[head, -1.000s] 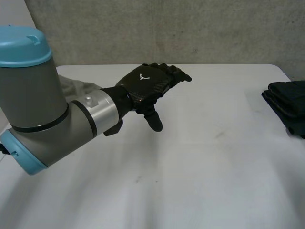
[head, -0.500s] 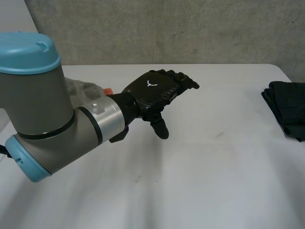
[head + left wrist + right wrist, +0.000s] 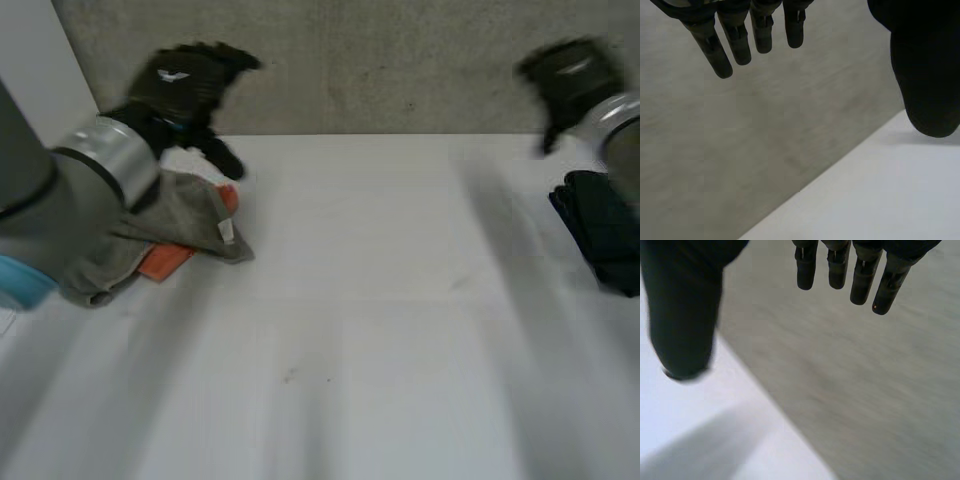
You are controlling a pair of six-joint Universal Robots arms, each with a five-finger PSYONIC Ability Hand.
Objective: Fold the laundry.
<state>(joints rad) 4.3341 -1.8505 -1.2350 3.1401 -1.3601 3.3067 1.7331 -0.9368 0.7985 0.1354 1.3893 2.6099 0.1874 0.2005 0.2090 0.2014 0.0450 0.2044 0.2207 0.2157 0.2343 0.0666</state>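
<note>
I see my left hand (image 3: 185,80) and right hand (image 3: 572,72) relaxed, empty, over the table (image 3: 380,330) edge, with open room between them; grey laundry (image 3: 185,215) lies crumpled near the left.

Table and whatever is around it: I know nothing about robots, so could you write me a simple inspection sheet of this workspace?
Surface: white table, bare across the middle.
Job's things: crumpled grey-green cloth at the table's left, lying over an orange piece; dark folded stack at the right edge.
Clutter: nothing seen.
Hands: left hand hangs above the crumpled cloth and right hand above the dark stack. In each wrist view the fingers are straight, the thumb is apart and nothing is held.
Cables: nothing seen.
Surroundings: grey wall right behind the table's far edge.
</note>
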